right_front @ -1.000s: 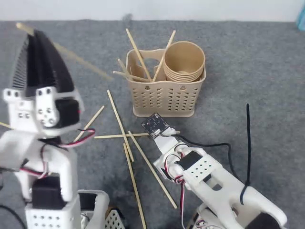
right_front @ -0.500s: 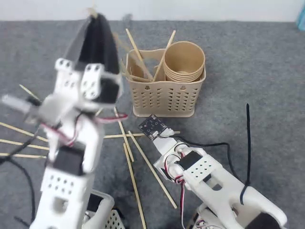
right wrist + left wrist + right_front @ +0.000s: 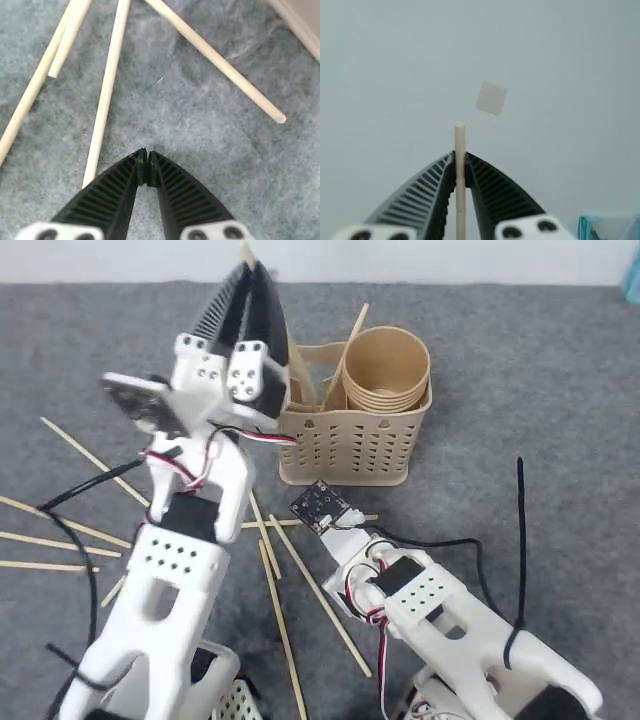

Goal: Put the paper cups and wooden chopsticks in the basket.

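Wooden chopstick (image 3: 460,137) is pinched in the left gripper (image 3: 460,159) beside the basket (image 3: 350,445); the right gripper (image 3: 147,165) is closed and empty.

the desk (image 3: 560,380) wears a mottled grey felt. the basket (image 3: 345,445) is beige, its walls dotted with rows of small slots; the paper cups (image 3: 385,370) in it are kraft tan. the loose chopsticks (image 3: 318,592) are pale, plain wood — so is the chopstick (image 3: 459,137) in the left hand (image 3: 460,157), whose ribbed fingers (image 3: 492,185) are black on a white body. the right hand (image 3: 145,159) matches — black ribs, white base. the wires (image 3: 190,465) are red, black and white; the cable (image 3: 520,540) is black.
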Robot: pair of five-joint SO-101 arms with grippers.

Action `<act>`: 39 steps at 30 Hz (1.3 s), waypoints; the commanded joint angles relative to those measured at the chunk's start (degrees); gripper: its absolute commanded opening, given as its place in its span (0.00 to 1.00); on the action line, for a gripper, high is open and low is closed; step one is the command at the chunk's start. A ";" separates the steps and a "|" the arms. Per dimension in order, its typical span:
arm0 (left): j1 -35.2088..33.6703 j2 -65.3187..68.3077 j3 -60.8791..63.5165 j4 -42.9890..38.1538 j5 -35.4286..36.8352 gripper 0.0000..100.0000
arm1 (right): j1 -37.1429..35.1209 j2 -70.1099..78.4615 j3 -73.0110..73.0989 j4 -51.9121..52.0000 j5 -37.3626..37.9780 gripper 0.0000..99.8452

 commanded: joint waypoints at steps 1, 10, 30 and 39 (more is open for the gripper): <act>0.00 -0.97 3.21 -1.85 -0.44 0.01 | 0.66 -0.57 -0.26 -0.48 0.97 0.01; 3.08 -5.63 13.58 7.38 -0.44 0.01 | 0.66 -0.57 -0.26 -0.48 0.97 0.01; -1.49 -14.77 -2.95 35.60 6.51 0.28 | 0.66 -0.40 -0.26 -0.48 0.97 0.01; -17.14 -38.15 -2.95 52.84 6.51 0.27 | 0.66 -0.40 -0.26 -0.48 0.97 0.01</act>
